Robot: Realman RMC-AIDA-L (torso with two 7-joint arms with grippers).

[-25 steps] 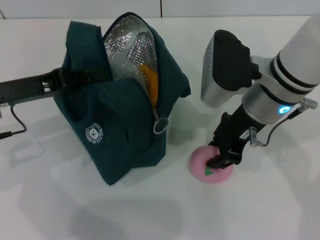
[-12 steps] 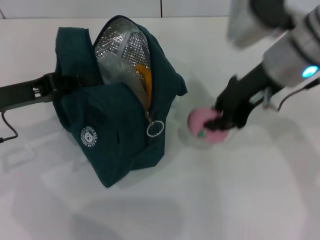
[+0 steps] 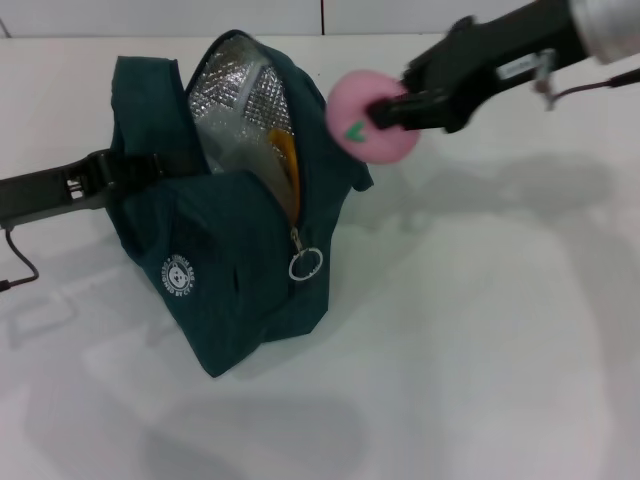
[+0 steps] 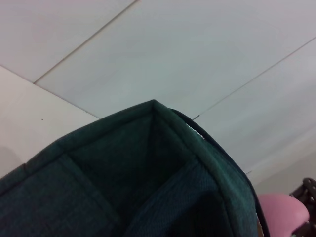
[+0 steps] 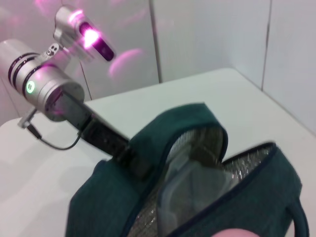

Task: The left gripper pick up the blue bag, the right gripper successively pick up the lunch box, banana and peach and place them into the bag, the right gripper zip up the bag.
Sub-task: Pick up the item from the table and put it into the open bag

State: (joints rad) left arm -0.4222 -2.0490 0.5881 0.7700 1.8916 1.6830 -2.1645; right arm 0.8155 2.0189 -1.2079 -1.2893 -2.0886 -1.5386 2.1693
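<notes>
- Two fingers of the right gripper (image 3: 385, 108) are closed on the peach (image 3: 366, 116), which is held in the air just beside the far right edge of the bag opening.
- The peach's green leaf mark faces the head camera.
- The left gripper (image 3: 128, 170) is clamped on the left side of the blue bag (image 3: 235, 250), with its arm reaching in from the left.
- The bag stands on the white table (image 3: 480, 330), unzipped, with its silver foil lining (image 3: 235, 100) exposed.
- The banana (image 3: 288, 165) shows as an orange strip inside the opening.
- The lunch box (image 5: 185, 185) lies inside the bag against the lining.
- The ring zipper pull (image 3: 304, 265) hangs on the front of the bag.
</notes>
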